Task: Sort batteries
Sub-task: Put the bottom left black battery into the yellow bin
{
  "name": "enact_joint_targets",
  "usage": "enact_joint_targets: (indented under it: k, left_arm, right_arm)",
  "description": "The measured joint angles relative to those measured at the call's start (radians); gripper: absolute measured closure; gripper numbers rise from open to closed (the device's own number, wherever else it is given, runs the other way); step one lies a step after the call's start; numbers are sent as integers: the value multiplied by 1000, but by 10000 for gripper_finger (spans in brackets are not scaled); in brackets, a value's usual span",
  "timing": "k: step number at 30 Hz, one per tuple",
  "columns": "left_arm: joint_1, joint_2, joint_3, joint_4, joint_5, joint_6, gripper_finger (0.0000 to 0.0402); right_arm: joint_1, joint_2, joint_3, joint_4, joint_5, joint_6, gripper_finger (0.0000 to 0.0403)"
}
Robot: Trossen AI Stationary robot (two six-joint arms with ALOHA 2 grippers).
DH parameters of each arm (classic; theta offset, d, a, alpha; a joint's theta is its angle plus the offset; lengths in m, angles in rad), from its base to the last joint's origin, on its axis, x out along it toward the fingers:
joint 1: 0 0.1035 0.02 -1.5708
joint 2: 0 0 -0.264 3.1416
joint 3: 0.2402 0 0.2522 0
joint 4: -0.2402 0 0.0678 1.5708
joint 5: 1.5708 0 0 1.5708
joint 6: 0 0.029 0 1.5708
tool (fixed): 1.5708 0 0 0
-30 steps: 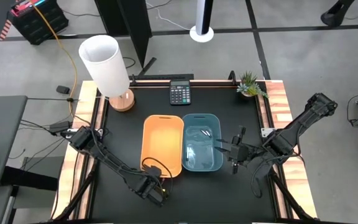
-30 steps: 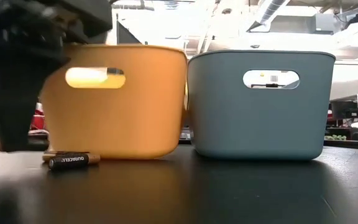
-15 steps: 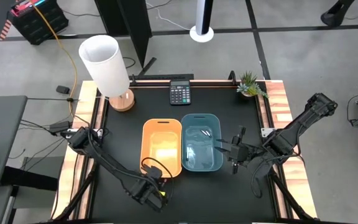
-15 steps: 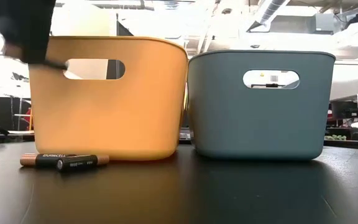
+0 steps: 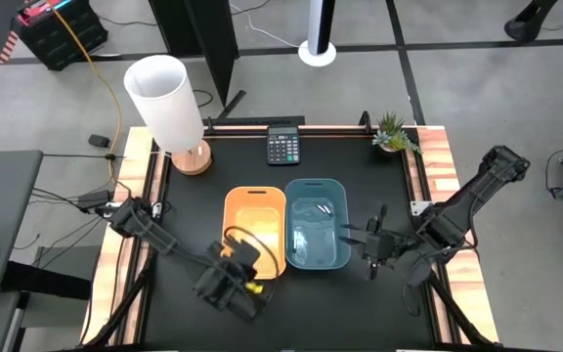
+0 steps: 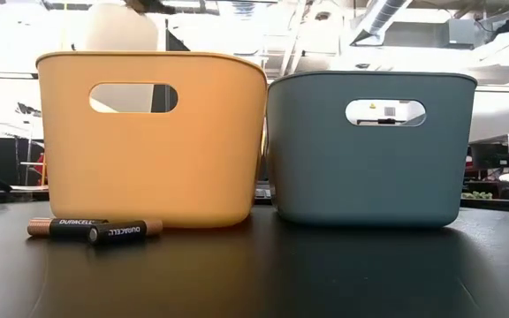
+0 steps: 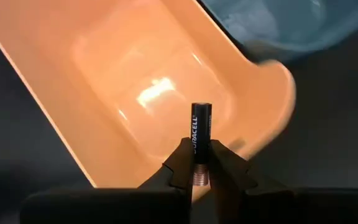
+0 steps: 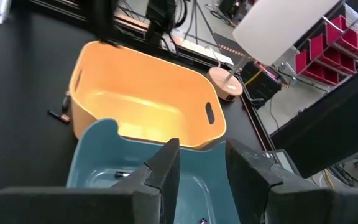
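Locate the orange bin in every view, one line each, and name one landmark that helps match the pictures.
High view: the orange bin sits mid-table, left of the blue bin.
Low view: orange bin fills the left half, two batteries lying at its foot.
Left wrist view: orange bin lies beyond the left pincer, which grips a battery.
Right wrist view: orange bin lies beyond the right pincer.
Shared landmark: the touching blue bin.

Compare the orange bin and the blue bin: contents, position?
The orange bin looks empty inside; the blue bin holds at least one battery. The left end effector, holding a Duracell battery, is over the orange bin; the right end effector is by the blue bin. Both bins share the same shape and cut-out handles.
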Motion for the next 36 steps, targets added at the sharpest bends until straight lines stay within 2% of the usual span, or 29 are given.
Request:
enact_joint_targets:
  k: [7,14,20,27,36]
  left_arm:
    - [164,1,-19,7,-11,260,372]
    - [303,1,-64,13,52,482,372]
    - [361,1,-94,93,86,550,372]
    - [388,-4,-203,152,141,556,376]
    - [416,-145,-473,397,190,517,386]
  right_arm:
    - [55,0,0,-1,0,31,262]
    - [131,0,0,-1,0,54,262]
    - [183,0,0,1,0,63,262]
    - [217,0,0,3,0,63,262]
    - [246,0,0,6,16,63,262]
